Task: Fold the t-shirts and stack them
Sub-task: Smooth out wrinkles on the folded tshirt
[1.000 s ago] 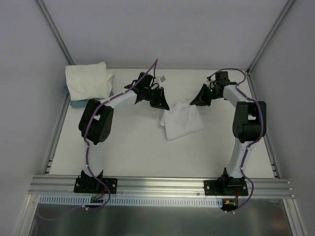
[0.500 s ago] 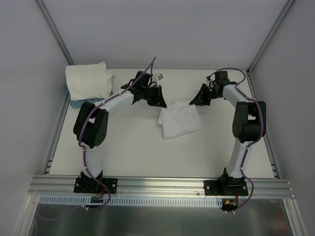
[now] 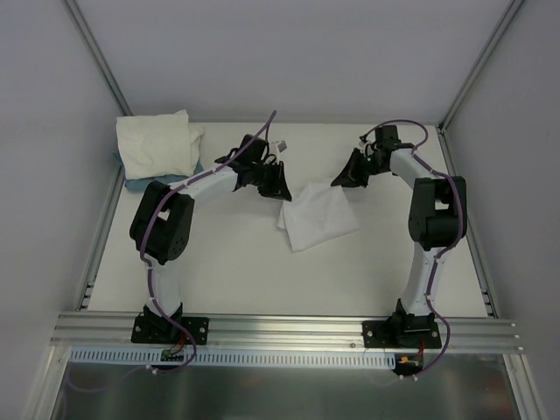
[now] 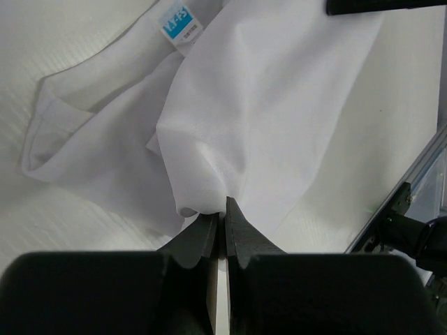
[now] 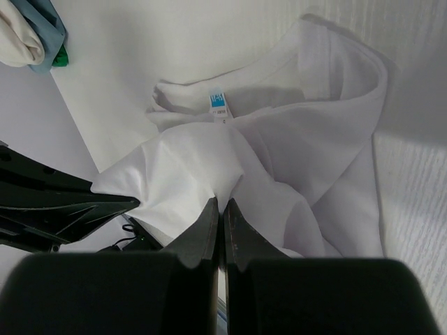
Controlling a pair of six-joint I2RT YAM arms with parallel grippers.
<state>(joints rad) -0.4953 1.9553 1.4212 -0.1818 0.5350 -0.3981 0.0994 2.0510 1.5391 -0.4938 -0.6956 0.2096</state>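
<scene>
- Left claw (image 4: 223, 211): jaws pinched closed on a fold of the white t-shirt (image 3: 319, 217), centre of the top view.
- Right claw (image 5: 221, 206): clamped on the same t-shirt's cloth; blue neck label (image 5: 218, 100) faces up.
- Folded t-shirts (image 3: 157, 144) lie on the desk (image 3: 227, 262), upper left.

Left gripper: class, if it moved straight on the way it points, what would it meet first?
The white t-shirt: the left gripper is shut on its edge, and cloth spreads directly ahead. What lies beyond is unclear.
</scene>
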